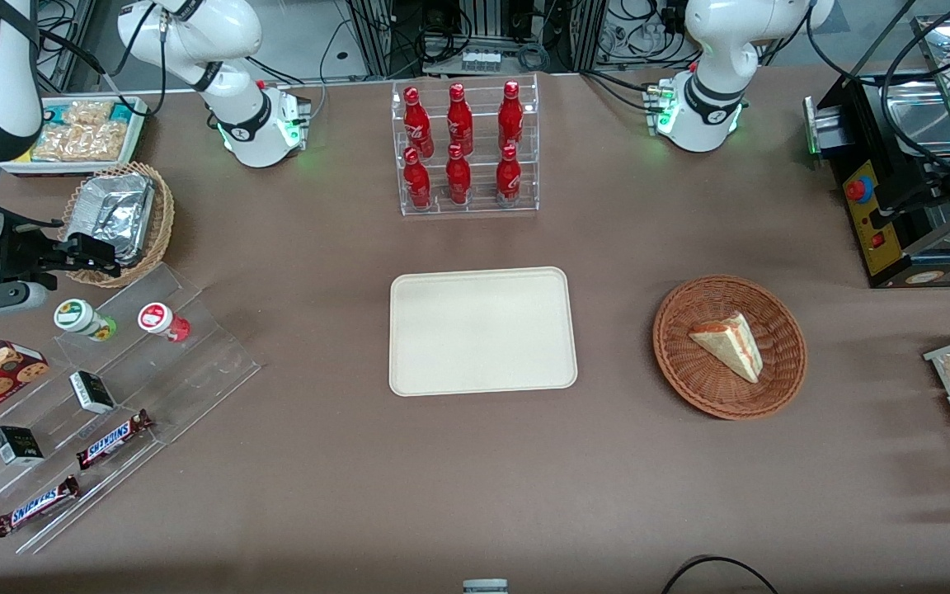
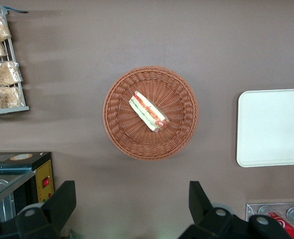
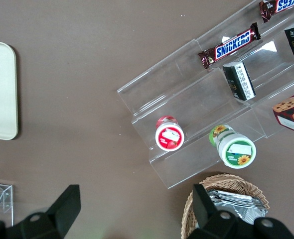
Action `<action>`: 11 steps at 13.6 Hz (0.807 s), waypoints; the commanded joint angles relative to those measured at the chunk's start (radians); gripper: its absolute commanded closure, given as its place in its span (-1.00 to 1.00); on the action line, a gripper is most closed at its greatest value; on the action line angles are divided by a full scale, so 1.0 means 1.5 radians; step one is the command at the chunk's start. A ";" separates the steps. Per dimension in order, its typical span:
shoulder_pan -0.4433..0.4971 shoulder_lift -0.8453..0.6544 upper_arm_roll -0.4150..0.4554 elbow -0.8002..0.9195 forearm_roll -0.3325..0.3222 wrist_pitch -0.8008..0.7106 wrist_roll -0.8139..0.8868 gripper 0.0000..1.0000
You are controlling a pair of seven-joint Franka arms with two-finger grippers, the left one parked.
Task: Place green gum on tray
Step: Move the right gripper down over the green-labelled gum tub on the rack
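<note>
1. Centrally, the brown cloth-covered table (image 1: 318, 462) carries everything, and the large flat cream-beige rectangular tray (image 1: 482, 331) with rounded corners and a low rim lies in its middle; this tray is the landmark for what follows, and nothing rests on it.
2. The clear acrylic rack of red cola bottles (image 1: 465, 147) stands farther from the front camera than the tray.
3. The clear acrylic stepped display stand (image 1: 104, 396) sits well apart from the tray, toward the working arm's end of the table.
4. The black two-finger gripper (image 1: 83, 254) hovers above that end of the table, well away from the tray and over the foil-filled wicker basket (image 1: 122, 221); its jaws are spread apart and hold nothing.
5. The small white-lidded green gum bottle (image 3: 235, 148) stands upright on the stand's upper step, far from the tray.
6. The like-sized red gum bottle (image 3: 169, 134) stands beside it, on the side nearer the tray.
</note>
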State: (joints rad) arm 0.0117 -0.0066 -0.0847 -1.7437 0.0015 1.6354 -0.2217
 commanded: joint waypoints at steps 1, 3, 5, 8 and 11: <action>0.001 0.013 -0.001 0.020 0.006 0.000 0.008 -1.00; 0.000 0.014 -0.001 0.020 0.004 0.002 0.005 -1.00; -0.005 0.018 -0.001 0.019 0.004 0.003 -0.004 -1.00; -0.009 0.032 -0.006 0.014 0.003 0.005 -0.005 -1.00; -0.044 0.053 -0.007 0.008 0.007 0.015 -0.041 -1.00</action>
State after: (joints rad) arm -0.0208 0.0439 -0.0944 -1.7443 0.0015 1.6431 -0.2335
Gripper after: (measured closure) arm 0.000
